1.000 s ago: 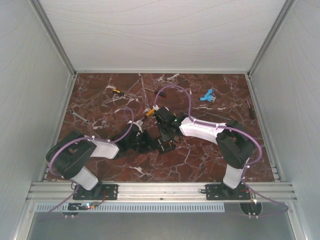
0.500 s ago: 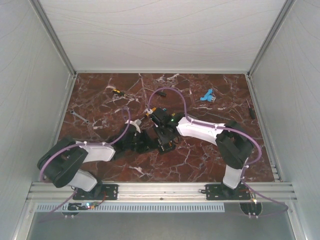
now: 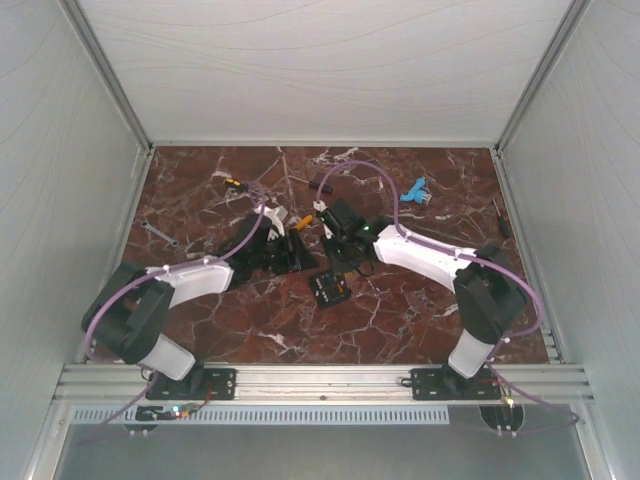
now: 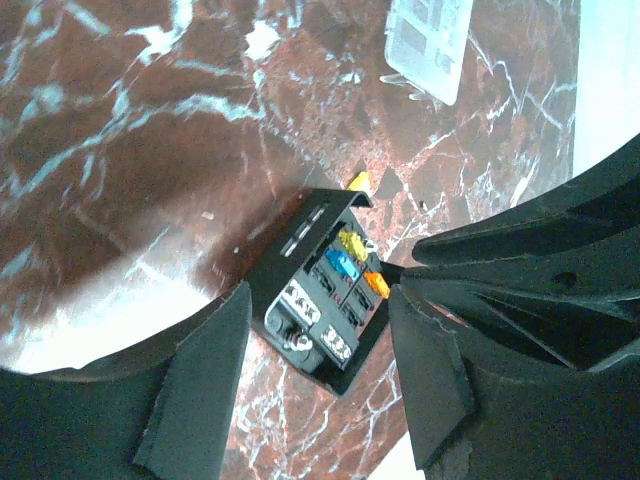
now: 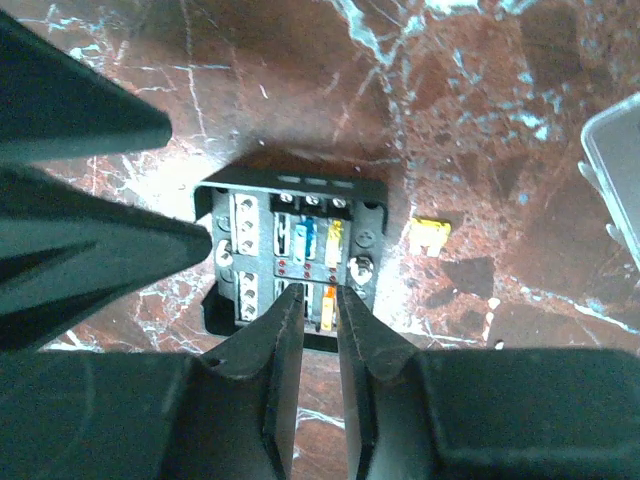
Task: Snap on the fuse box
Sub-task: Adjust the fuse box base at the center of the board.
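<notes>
The fuse box [image 3: 328, 290] is a small black square box lying open on the marble, with blue, yellow and orange fuses inside. It shows in the left wrist view [image 4: 325, 300] and the right wrist view [image 5: 290, 250]. My left gripper [image 3: 293, 252] is open and empty, hovering just beyond the box, its jaws [image 4: 318, 300] wide apart. My right gripper [image 3: 343, 262] hovers just beyond the box too, its jaws [image 5: 320, 295] nearly closed with a thin slit, holding nothing. The clear lid [image 4: 425, 40] lies apart from the box, at the right edge of the right wrist view [image 5: 615, 170].
A loose yellow fuse [image 5: 430, 235] lies beside the box. A blue part [image 3: 414, 192], a yellow-handled tool [image 3: 233, 183], a wrench [image 3: 160, 235] and a dark tool [image 3: 502, 218] lie further out. White walls enclose the table.
Both grippers have drawn back from the fuse box toward the far side and lifted. The box now lies uncovered on the table.
</notes>
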